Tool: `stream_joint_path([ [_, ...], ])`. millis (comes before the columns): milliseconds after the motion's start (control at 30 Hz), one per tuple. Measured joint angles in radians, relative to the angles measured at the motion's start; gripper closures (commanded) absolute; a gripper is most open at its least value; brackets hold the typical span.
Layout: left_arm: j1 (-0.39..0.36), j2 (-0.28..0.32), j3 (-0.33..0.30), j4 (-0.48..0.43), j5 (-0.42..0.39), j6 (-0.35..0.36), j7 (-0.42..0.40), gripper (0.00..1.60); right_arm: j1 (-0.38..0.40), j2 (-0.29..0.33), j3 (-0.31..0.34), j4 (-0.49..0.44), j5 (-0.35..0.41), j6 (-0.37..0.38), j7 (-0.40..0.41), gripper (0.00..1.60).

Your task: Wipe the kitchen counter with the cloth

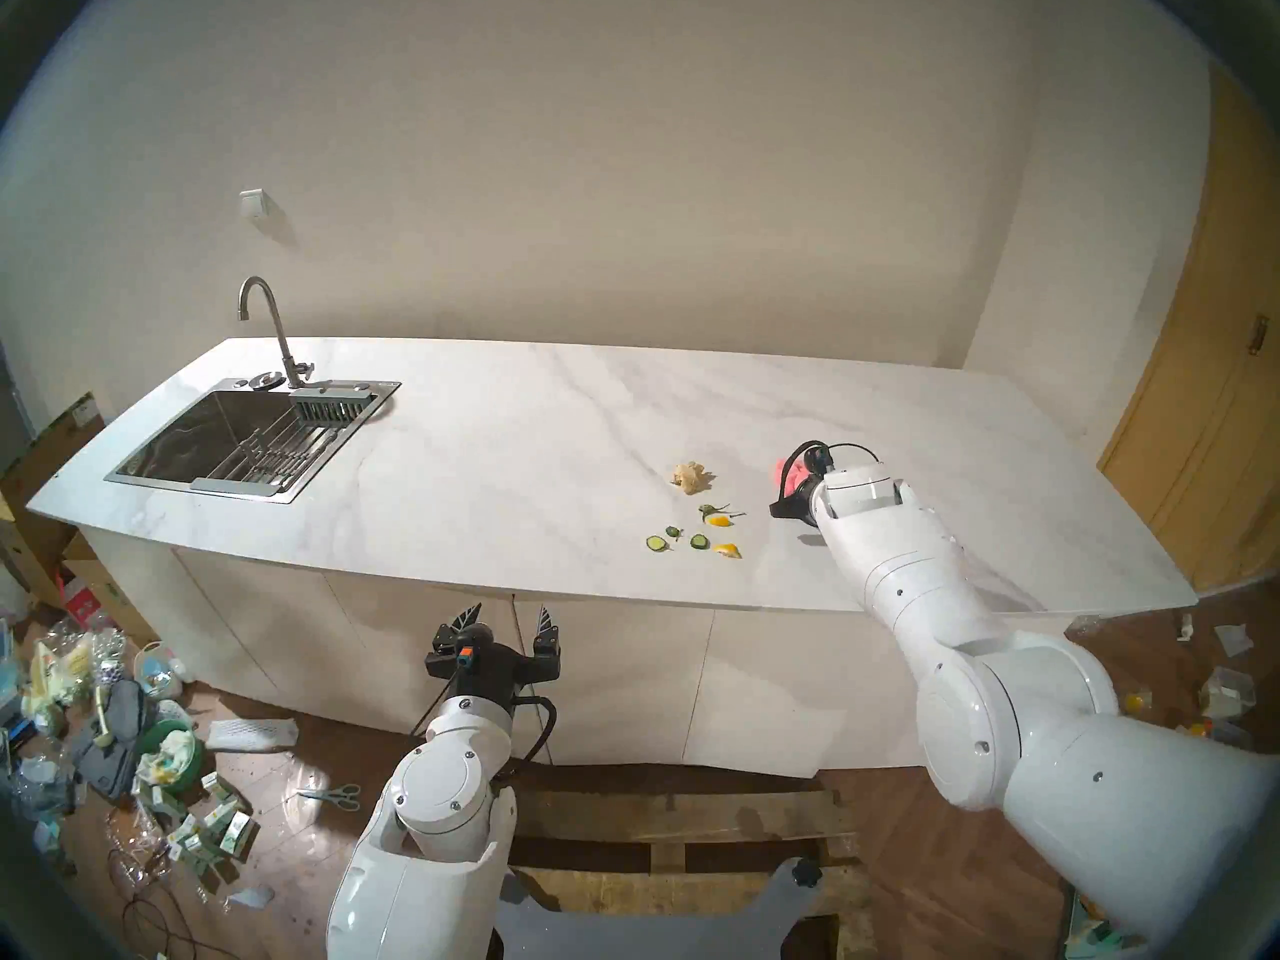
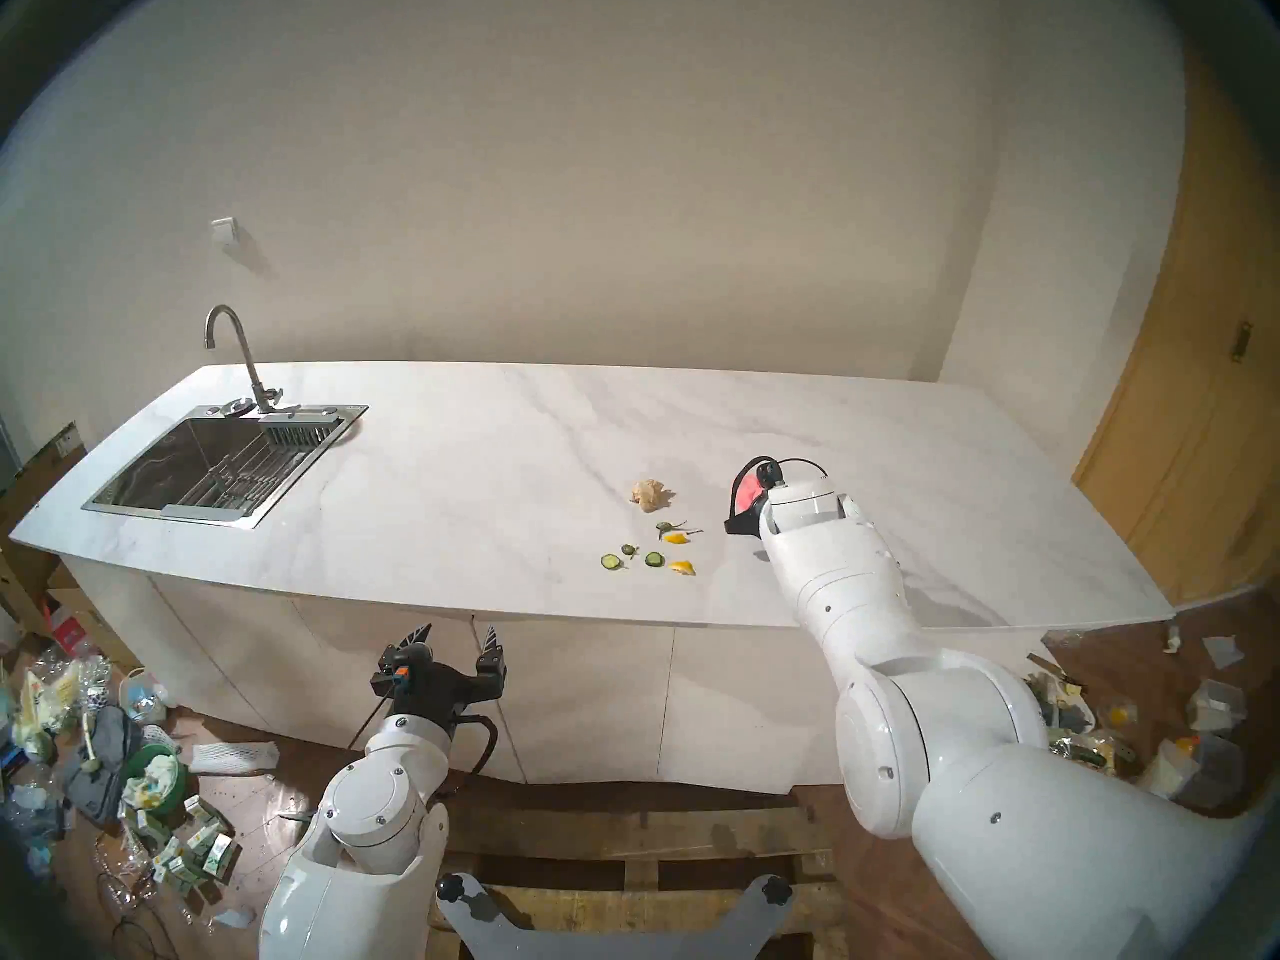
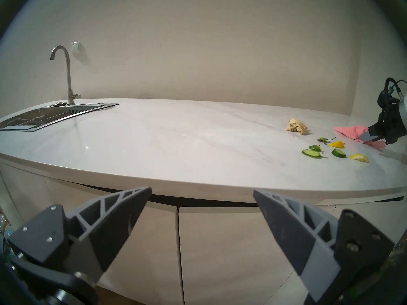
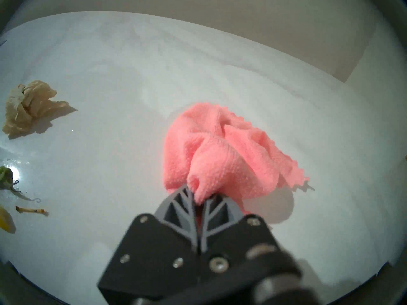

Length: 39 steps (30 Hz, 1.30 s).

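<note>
Right wrist view: the cloth [image 4: 222,150] is seen clamped by one fold in the right pincer [image 4: 199,201], lying on the surface [image 4: 110,77] right of the scraps [image 1: 696,529]. If dragged, the thin fold could slip free. The left pincer [image 3: 201,193] is held apart, empty.

Beige crumpled wad [image 1: 693,482]; cucumber slices [image 1: 654,542] and lemon wedges [image 1: 727,550] just beside; litter [image 1: 138,744] on floor.
</note>
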<state>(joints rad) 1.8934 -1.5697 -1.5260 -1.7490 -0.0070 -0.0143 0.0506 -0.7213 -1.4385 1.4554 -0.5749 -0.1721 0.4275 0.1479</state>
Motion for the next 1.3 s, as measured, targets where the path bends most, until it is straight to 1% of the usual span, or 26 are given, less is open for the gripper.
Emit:
stream_joint_path([
  [33,0.000,0.000,0.000,-0.001,0.000,0.000,0.000,0.00,0.004,0.003,-0.009,0.008,-0.006,-0.010,0.009,1.60],
  [133,0.002,0.000,0.000,-0.005,0.000,0.000,0.000,0.00,0.020,0.029,-0.058,0.037,-0.042,-0.068,0.068,1.60],
  [167,0.002,0.001,0.000,-0.006,0.000,0.000,0.000,0.00,0.022,0.034,-0.064,0.040,-0.047,-0.077,0.078,1.60],
  [300,0.003,0.001,0.000,-0.009,0.000,0.000,0.000,0.00,0.025,0.072,-0.102,0.039,-0.076,-0.139,0.132,1.60],
  [400,0.004,0.002,0.001,-0.010,0.000,0.000,-0.001,0.00,0.025,0.094,-0.117,0.028,-0.091,-0.175,0.150,1.60],
  [700,0.005,0.002,0.001,-0.012,-0.001,0.000,-0.001,0.00,0.013,0.173,-0.175,-0.075,-0.140,-0.305,0.215,1.60],
  [800,0.005,0.003,0.001,-0.012,-0.001,0.000,-0.001,0.00,0.006,0.187,-0.197,-0.100,-0.159,-0.334,0.226,1.60],
  [900,0.005,0.003,0.001,-0.012,-0.001,0.000,-0.001,0.00,0.006,0.187,-0.197,-0.100,-0.159,-0.334,0.226,1.60],
  [933,0.005,0.003,0.001,-0.012,-0.001,0.000,0.000,0.00,-0.026,0.219,-0.250,-0.153,-0.200,-0.393,0.250,1.60],
  [1067,0.005,0.003,0.001,-0.012,-0.001,0.000,0.000,0.00,-0.026,0.219,-0.250,-0.153,-0.200,-0.393,0.250,1.60],
  [1100,0.005,0.003,0.001,-0.011,-0.001,0.000,0.000,0.00,-0.047,0.238,-0.275,-0.185,-0.223,-0.426,0.253,1.60],
  [1167,0.005,0.003,0.001,-0.011,-0.001,0.000,0.000,0.00,-0.047,0.238,-0.275,-0.185,-0.223,-0.426,0.253,1.60],
  [1200,0.005,0.003,0.001,-0.011,-0.001,0.000,0.000,0.00,-0.068,0.255,-0.288,-0.226,-0.236,-0.466,0.254,1.60],
  [1267,0.005,0.003,0.001,-0.011,-0.001,0.000,0.000,0.00,-0.073,0.260,-0.292,-0.237,-0.239,-0.477,0.255,1.60],
  [1300,0.005,0.003,0.001,-0.011,-0.001,0.000,0.000,0.00,-0.085,0.272,-0.299,-0.257,-0.248,-0.498,0.255,1.60],
])
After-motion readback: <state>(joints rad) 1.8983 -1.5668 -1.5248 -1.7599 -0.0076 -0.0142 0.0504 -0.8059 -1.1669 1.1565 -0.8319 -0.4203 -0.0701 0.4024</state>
